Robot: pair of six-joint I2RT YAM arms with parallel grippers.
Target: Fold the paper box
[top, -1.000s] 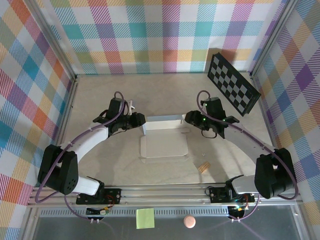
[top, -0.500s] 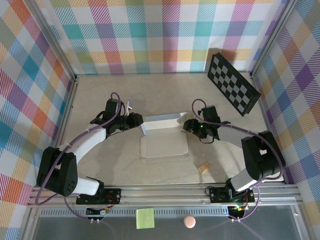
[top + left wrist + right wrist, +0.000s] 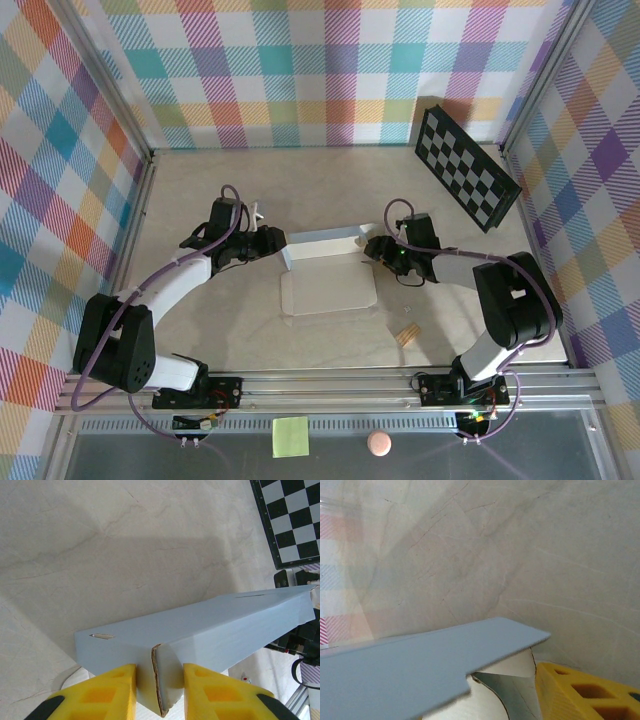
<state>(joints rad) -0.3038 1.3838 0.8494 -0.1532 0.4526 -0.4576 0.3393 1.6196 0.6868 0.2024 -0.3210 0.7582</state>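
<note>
The paper box (image 3: pixel 328 290) lies mid-table, its pale grey base panel flat and its long back wall (image 3: pixel 322 243) folded up. My left gripper (image 3: pixel 278 243) is at the wall's left end. In the left wrist view its yellow fingers (image 3: pixel 107 692) are shut on the box's curved end flap (image 3: pixel 167 677). My right gripper (image 3: pixel 372 250) is at the wall's right end. In the right wrist view one yellow finger (image 3: pixel 580 690) rests beside a white flap (image 3: pixel 520 662). The grey panel (image 3: pixel 420 667) hides the other finger.
A black-and-white checkerboard panel (image 3: pixel 466 180) leans at the back right. A small tan piece (image 3: pixel 406 336) lies near the front right. A yellow-green sticky note (image 3: pixel 290 436) and a pink round thing (image 3: pixel 378 442) sit below the front rail (image 3: pixel 320 385). Plaid walls enclose the table.
The right arm's elbow has swung in and its gripper has shifted slightly left against the box's right end. The left gripper has kept its hold, staying almost still.
</note>
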